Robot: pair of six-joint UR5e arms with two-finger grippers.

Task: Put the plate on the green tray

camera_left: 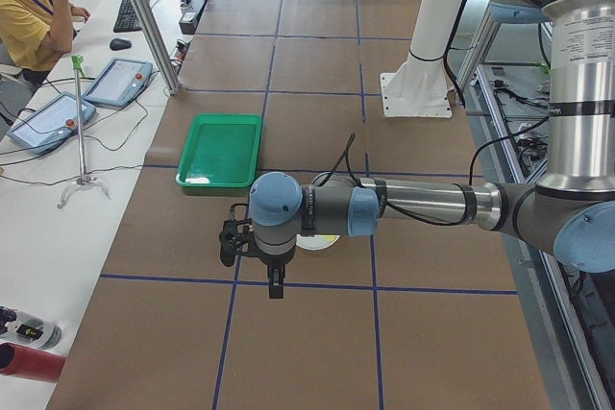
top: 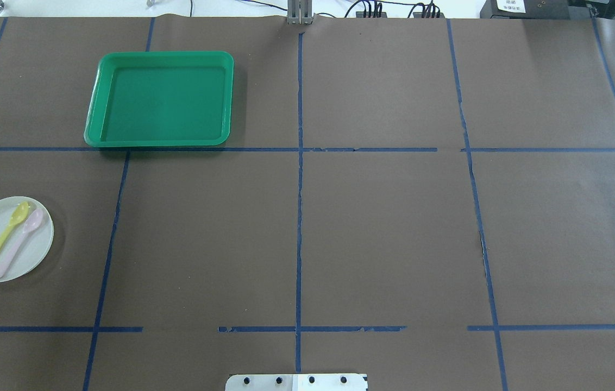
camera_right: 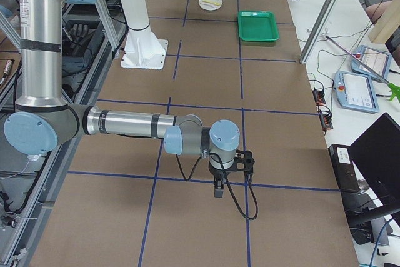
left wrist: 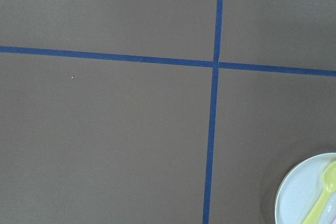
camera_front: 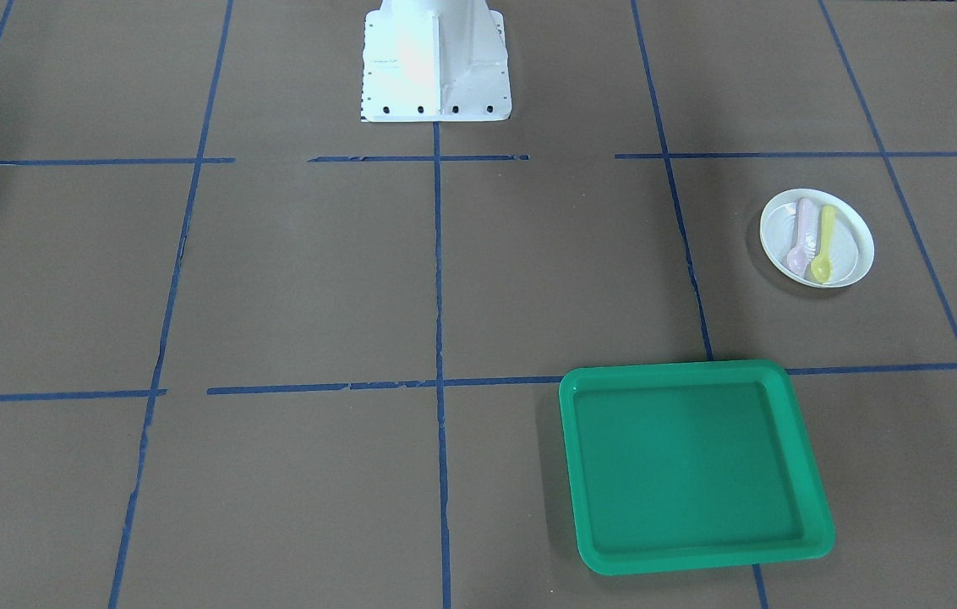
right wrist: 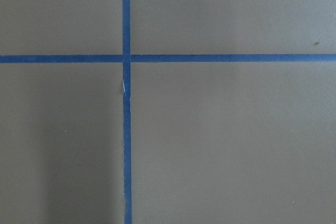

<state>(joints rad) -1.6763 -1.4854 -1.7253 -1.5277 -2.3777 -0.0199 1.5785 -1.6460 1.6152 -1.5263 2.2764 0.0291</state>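
Note:
The white plate (camera_front: pixel 852 247) lies on the brown table, apart from the green tray (camera_front: pixel 673 370), and carries a yellow spoon (camera_front: pixel 823 245) and a pink spoon (camera_front: pixel 801 237). In the overhead view the plate (top: pixel 35 251) is at the near left and the tray (top: pixel 161 55) at the far left, with nothing on it. The left wrist view catches the plate's edge (left wrist: pixel 299 192) at the bottom right. My left gripper (camera_left: pixel 276 287) hangs above the table beside the plate (camera_left: pixel 317 244). My right gripper (camera_right: pixel 217 191) hangs far from both. I cannot tell whether either is open.
The white robot base (camera_front: pixel 436 63) stands at the table's middle near edge. Blue tape lines cross the brown table. An operator (camera_left: pixel 34 7) sits beyond the tray side, by two teach pendants (camera_left: pixel 115 82). A metal post (camera_left: pixel 144 16) stands near the tray.

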